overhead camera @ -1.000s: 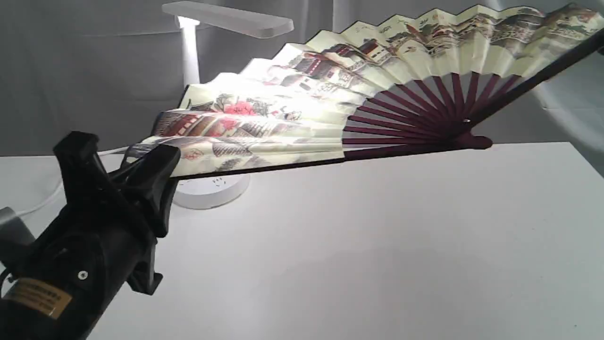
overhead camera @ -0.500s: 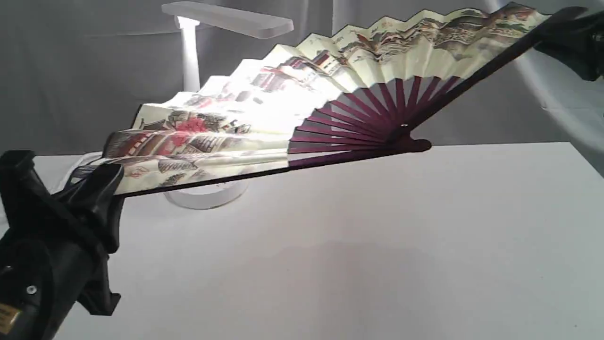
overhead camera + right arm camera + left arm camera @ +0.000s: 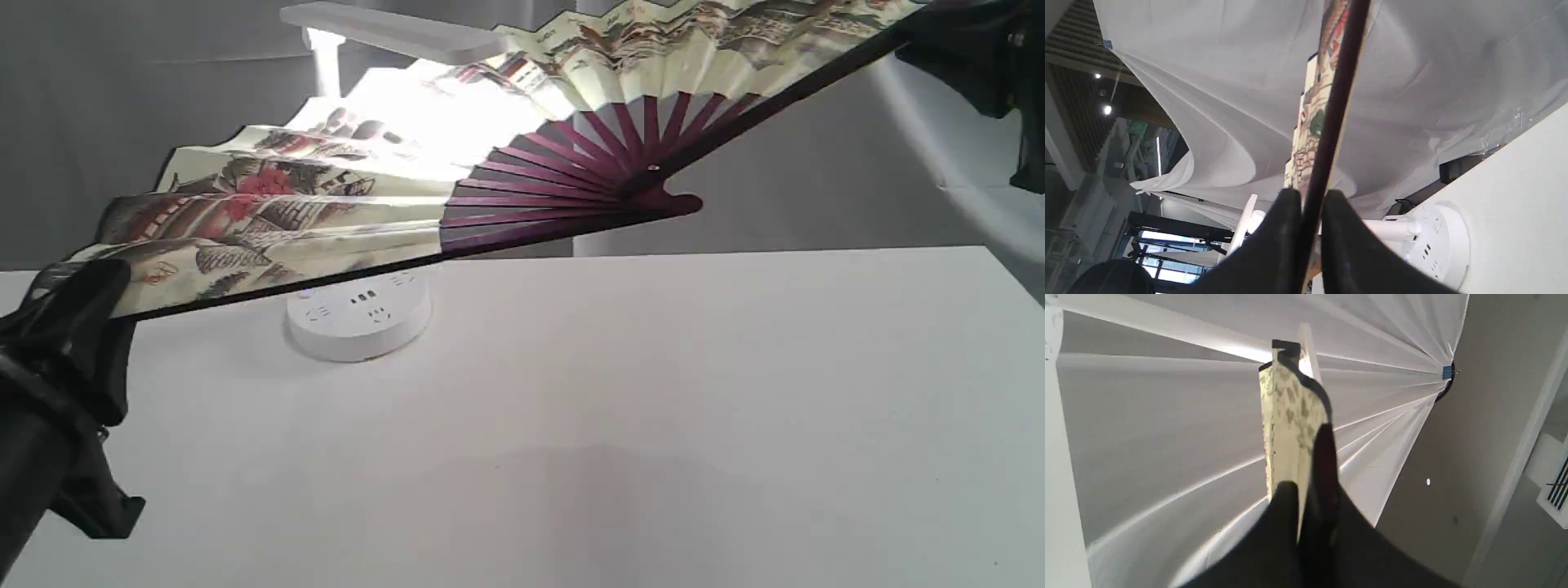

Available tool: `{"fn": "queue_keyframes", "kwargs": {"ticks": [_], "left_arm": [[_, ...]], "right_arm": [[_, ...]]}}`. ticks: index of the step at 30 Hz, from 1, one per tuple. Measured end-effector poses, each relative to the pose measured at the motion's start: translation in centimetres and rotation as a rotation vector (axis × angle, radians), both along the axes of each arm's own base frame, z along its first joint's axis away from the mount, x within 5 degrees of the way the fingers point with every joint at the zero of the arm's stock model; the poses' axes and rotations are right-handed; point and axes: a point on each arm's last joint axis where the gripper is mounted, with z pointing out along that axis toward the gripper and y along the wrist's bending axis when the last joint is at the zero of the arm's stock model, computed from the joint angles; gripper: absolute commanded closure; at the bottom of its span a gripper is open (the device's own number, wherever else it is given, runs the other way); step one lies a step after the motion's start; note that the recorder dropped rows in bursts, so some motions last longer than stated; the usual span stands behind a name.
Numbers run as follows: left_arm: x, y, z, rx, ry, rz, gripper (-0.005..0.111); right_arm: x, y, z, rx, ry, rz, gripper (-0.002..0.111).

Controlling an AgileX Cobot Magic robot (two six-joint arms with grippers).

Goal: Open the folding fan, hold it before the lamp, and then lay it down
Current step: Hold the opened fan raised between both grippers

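Observation:
The folding fan (image 3: 343, 188) is spread wide and held in the air above the white table (image 3: 653, 408), in front of the lit white lamp (image 3: 359, 314). The lamp's bar head (image 3: 392, 33) shines onto the fan's paper from behind. My left gripper (image 3: 77, 298) is shut on the fan's lower left guard, seen edge-on as the cream fan (image 3: 1290, 424) in the left wrist view between the gripper (image 3: 1300, 498) fingers. My right gripper (image 3: 955, 41) is shut on the upper right guard; the right wrist view shows the dark guard of the fan (image 3: 1331, 114) pinched in the gripper (image 3: 1310, 200).
The lamp's round base (image 3: 1437, 245) with sockets stands on the table at the back left. Grey-white cloth (image 3: 122, 122) hangs behind the table. The table's right edge (image 3: 1016, 278) runs near my right arm.
Both grippers have carried the open fan up and to the left; it now covers more of the lamp stem and uncovers the base. My left arm has slid toward the left edge.

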Motion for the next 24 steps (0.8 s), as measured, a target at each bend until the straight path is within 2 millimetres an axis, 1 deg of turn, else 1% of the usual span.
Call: {"fn": "queue_keyframes", "kwargs": {"ticks": [24], "left_arm": [[-0.06,0.17,0.10,0.002,0.002,0.011,0.107]], "right_arm": [[-0.05,0.09,0.06,0.005,-0.004,0.011,0.108]]}}
